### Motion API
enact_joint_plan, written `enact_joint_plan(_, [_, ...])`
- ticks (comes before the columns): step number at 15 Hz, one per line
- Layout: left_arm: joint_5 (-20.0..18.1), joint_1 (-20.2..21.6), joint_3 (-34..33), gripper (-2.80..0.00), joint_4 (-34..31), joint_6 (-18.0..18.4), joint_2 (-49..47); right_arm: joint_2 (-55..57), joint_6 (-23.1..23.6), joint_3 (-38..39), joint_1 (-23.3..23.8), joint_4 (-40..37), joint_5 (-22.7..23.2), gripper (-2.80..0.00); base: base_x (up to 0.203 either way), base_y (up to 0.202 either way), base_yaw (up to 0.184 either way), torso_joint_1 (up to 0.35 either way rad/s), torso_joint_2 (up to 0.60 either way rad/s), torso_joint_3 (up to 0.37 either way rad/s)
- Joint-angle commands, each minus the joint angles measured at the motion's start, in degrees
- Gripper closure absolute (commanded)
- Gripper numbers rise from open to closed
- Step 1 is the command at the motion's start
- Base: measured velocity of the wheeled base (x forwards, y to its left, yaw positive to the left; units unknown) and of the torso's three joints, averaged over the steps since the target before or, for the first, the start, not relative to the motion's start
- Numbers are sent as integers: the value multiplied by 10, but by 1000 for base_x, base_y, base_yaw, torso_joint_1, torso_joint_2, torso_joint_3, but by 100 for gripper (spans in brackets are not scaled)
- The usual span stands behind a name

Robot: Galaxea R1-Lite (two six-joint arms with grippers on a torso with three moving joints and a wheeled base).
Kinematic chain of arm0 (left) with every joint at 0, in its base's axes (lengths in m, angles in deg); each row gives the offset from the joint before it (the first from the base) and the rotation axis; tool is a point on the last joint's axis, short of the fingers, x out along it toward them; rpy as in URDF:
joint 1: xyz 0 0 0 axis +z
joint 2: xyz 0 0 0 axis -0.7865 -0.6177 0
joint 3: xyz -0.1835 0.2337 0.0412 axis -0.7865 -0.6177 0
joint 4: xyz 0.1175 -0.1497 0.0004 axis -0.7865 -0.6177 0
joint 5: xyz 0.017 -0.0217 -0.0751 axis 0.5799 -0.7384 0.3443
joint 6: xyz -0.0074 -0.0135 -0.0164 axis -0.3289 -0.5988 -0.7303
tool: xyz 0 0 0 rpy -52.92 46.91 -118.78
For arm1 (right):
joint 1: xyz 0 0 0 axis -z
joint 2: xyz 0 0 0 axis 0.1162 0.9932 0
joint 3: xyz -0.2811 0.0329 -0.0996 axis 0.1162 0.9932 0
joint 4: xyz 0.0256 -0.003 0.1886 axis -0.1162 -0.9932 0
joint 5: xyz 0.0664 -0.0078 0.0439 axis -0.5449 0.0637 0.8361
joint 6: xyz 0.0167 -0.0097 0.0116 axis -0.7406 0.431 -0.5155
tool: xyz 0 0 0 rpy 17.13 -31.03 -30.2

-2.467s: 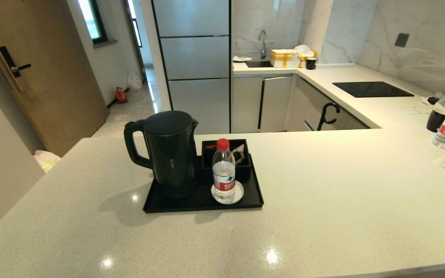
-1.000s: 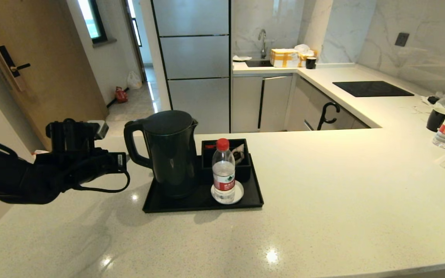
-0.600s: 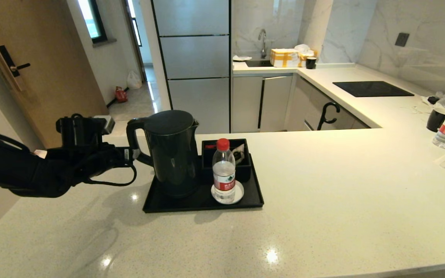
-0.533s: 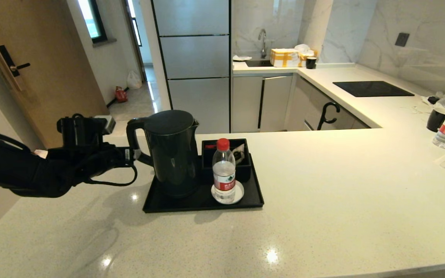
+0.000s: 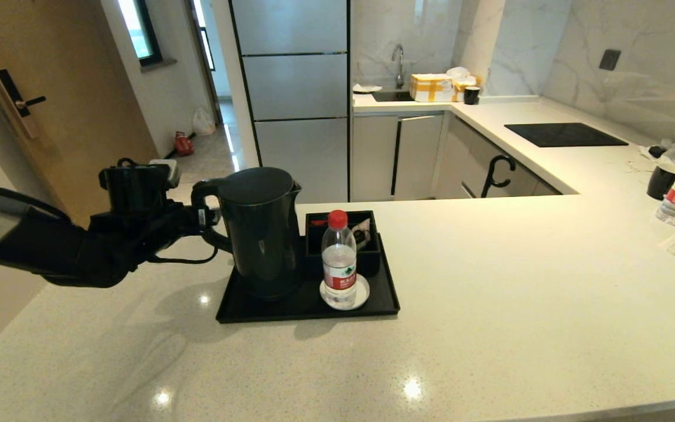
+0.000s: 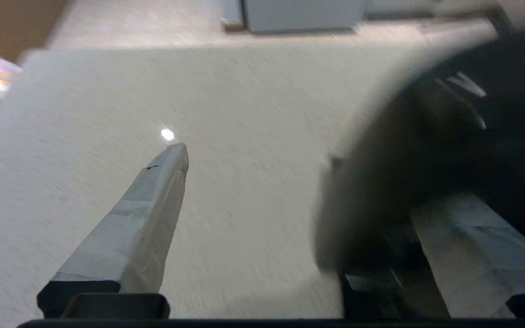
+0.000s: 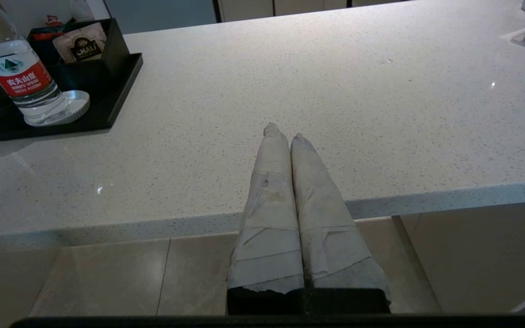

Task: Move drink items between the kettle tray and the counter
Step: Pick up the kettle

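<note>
Kettle (image 5: 261, 231) stands upright on the tray (image 5: 308, 308), left side, on the surface (image 5: 490, 305); loop handle points toward the robot's left. Bottle (image 5: 339, 259) on the white coaster, same tray, right of kettle.

Head view: left pincer (image 5: 207, 218) sits level at the handle, coming in from the left. Handle's long axis is vertical, pincer approaches sideways, so the grip has to straddle the handle bar. Left arm is clearly the nearer one. Can't tell from here whether a finger is already through the loop.

Left wrist view: left pincer (image 6: 317, 182) fingers wide apart, holding nothing. One finger over bare surface, the other beside a dark blurred mass, probably kettle or handle. Contact unclear.

Right wrist view: right pincer (image 7: 284, 132) fingers pressed together, empty, parked at the surface's near edge, well apart from the tray (image 7: 107, 114) and bottle (image 7: 23, 77).
</note>
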Motion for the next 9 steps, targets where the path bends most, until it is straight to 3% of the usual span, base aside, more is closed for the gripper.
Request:
enact_joint_plan(1, [12,-3,20,-280,11,1,-30,1,0,0,0,0,1,0,0,0,0,0,0,0])
enact_joint_plan(4, [13,-5,23,-280,12,1,-32,1,0,0,0,0,1,0,0,0,0,0,0,0])
enact_joint_plan(6, [14,-7,29,-280,38,32,-46,0,0,0,0,0,1,0,0,0,0,0,0,0])
enact_joint_plan(9, [18,-13,33,-280,65,39,-66,1,0,0,0,0,1,0,0,0,0,0,0,0])
